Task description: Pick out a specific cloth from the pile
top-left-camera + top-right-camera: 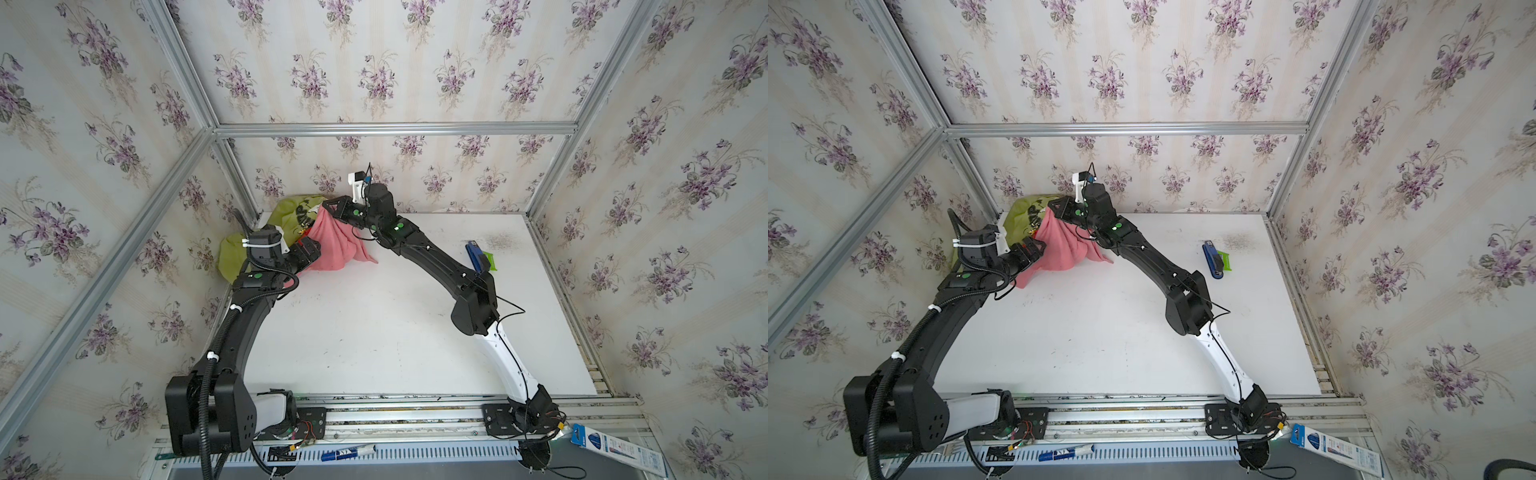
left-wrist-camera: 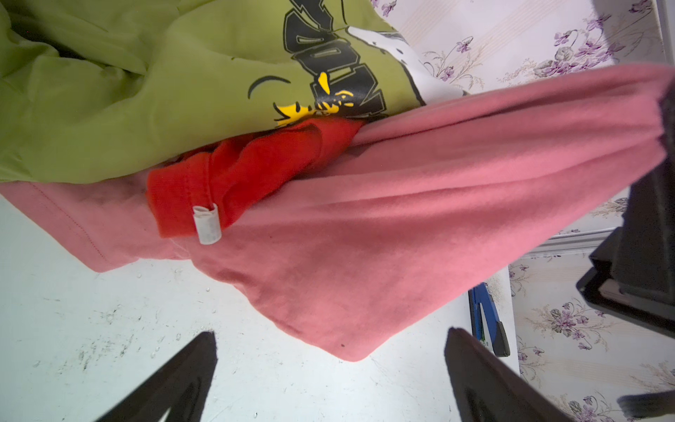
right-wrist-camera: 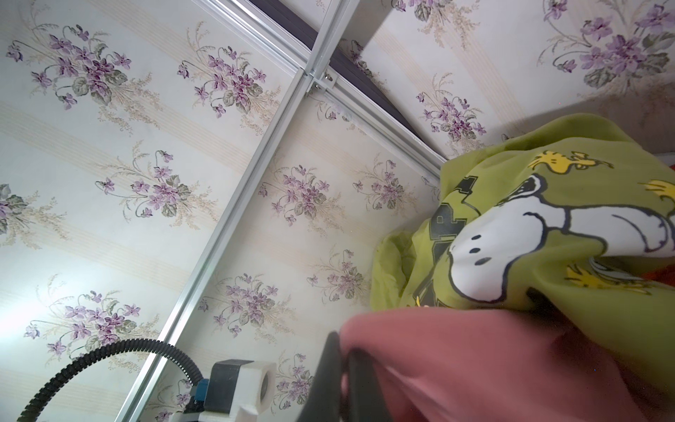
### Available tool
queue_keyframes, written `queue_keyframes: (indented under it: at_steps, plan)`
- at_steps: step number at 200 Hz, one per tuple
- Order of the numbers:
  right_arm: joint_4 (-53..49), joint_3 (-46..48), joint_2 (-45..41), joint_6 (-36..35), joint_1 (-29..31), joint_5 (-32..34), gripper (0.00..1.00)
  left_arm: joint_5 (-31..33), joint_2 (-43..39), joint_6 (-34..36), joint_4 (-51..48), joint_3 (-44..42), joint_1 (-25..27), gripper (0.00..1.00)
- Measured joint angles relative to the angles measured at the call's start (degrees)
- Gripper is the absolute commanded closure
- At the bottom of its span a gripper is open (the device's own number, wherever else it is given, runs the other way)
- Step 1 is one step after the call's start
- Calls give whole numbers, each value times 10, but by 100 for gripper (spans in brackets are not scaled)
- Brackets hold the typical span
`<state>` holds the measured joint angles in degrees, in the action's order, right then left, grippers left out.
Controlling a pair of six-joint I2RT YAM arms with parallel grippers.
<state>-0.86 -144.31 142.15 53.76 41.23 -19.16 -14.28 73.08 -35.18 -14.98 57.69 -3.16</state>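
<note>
The right gripper (image 1: 327,205) pinches the salmon-pink fabric cloth (image 1: 336,245) at its twelve o'clock tip. At its eight o'clock, the left gripper (image 1: 311,248) stands with jaws spread.

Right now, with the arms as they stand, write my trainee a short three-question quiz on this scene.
1. True or false: the right tool is shut on the salmon-pink cloth.
2. Two garments poke out from under the olive-green shirt. Which one carries the small white tag? A) the salmon-pink cloth B) the bright red cloth C) neither
3. Fill in: the left tool stands ____ and holds nothing.
Key: 1 true; 2 B; 3 open.
</note>
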Motion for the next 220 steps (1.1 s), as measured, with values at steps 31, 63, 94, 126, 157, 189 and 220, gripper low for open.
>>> queue_keyframes:
  at_steps: [31, 63, 94, 126, 157, 189, 220]
  plan:
    - [0, -1, -5, 0, 0, 0, 100, 0, -1, 0, 0, 0, -2, 0]
    - [2, -4, -9, 0, 0, 0, 100, 0, -5, 0, 0, 0, -2, 0]
    - [2, -4, -14, 0, 0, 0, 100, 0, -9, 0, 0, 0, -2, 0]
    - [2, -8, -15, 0, 0, 0, 100, 0, -9, 0, 0, 0, -2, 0]
    - [2, -34, -15, 0, 0, 0, 100, 0, -10, 0, 0, 0, -2, 0]
    - [7, -38, -15, 0, 0, 0, 100, 0, -11, 0, 0, 0, -2, 0]
    - [5, -38, -15, 0, 0, 0, 100, 0, -11, 0, 0, 0, -3, 0]
